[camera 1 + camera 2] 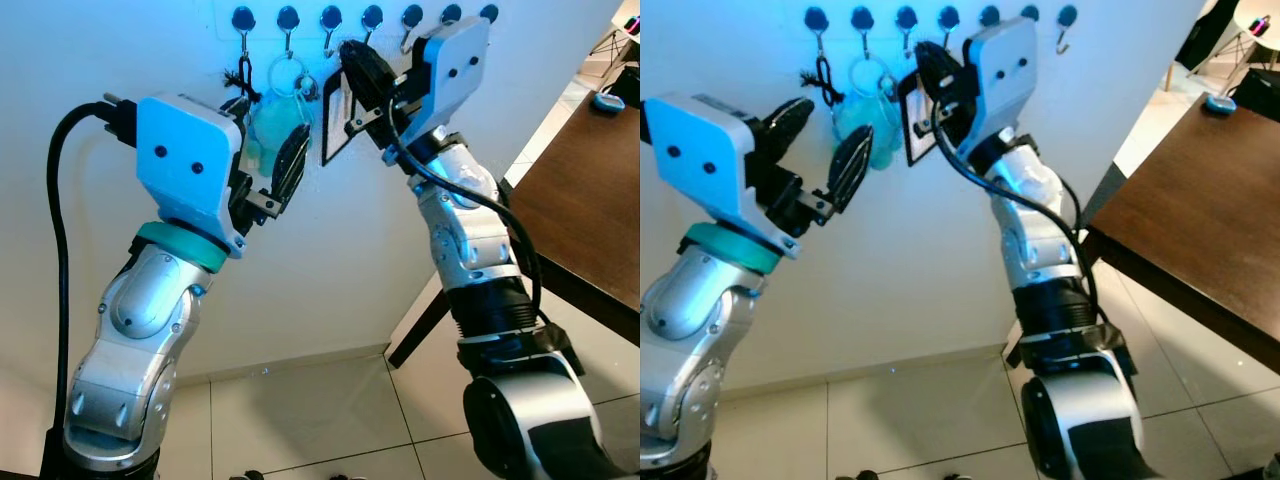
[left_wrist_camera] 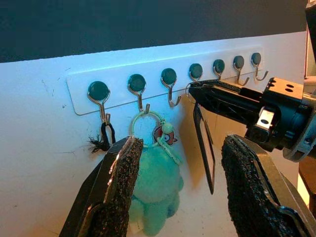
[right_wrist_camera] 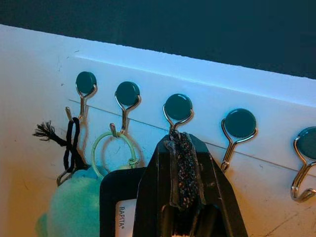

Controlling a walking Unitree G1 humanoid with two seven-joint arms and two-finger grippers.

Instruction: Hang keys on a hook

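A white rack of round-topped metal hooks is fixed high on the wall. My right gripper is raised to it and shut on a black-framed key tag. The tag dangles below the shut fingertips, close under the third hook and the fourth. A teal plush keychain hangs by its pale ring from the second hook. My left gripper is open just in front of the plush, holding nothing, with its padded fingers spread wide.
A black tasselled cord hangs on the first hook. The hooks to the right are bare. A dark wooden table stands to the right with a blue object on it. One table leg slants down to the tiled floor.
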